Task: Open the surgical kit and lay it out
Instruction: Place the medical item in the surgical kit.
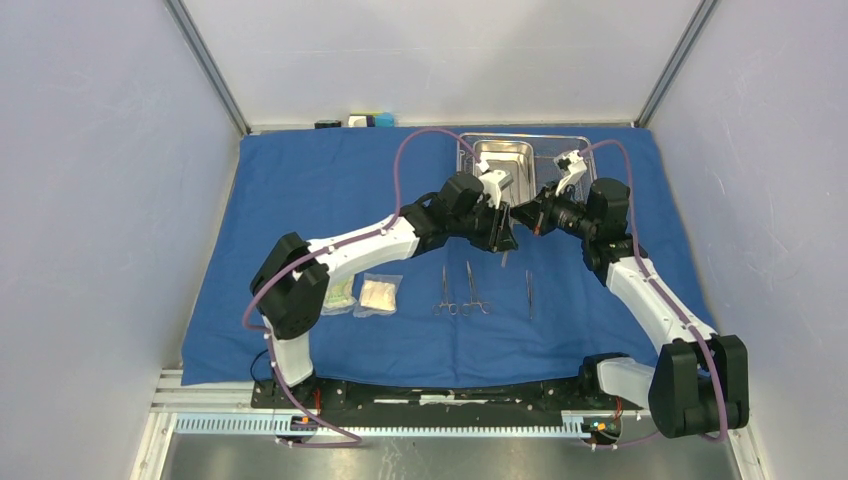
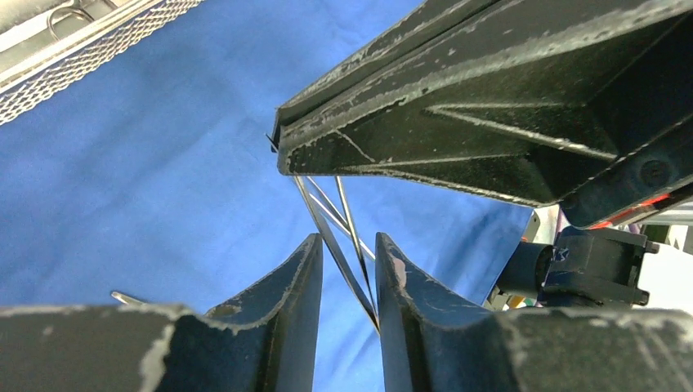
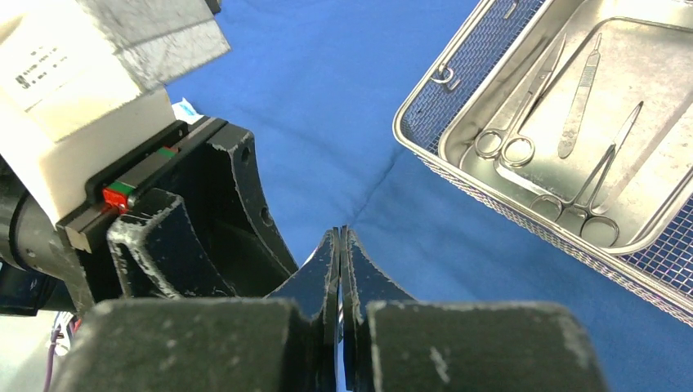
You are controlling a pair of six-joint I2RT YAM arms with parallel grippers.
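Steel instrument clamped in right jaws, between parted left jaws.

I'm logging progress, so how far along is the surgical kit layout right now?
Done: blue cloth spread open, two packets and three laid-out instruments near the arms. In hand: right gripper shut on a thin instrument, held between the open fingers of the left gripper. Left: at least three tools lie in the tray.

Enclosure formed of plain pale-grey panels, namely back wall, left wall and right wall, with an aluminium strut at each rear corner, a slotted metal rail along the near side, and even lighting with soft shadows.
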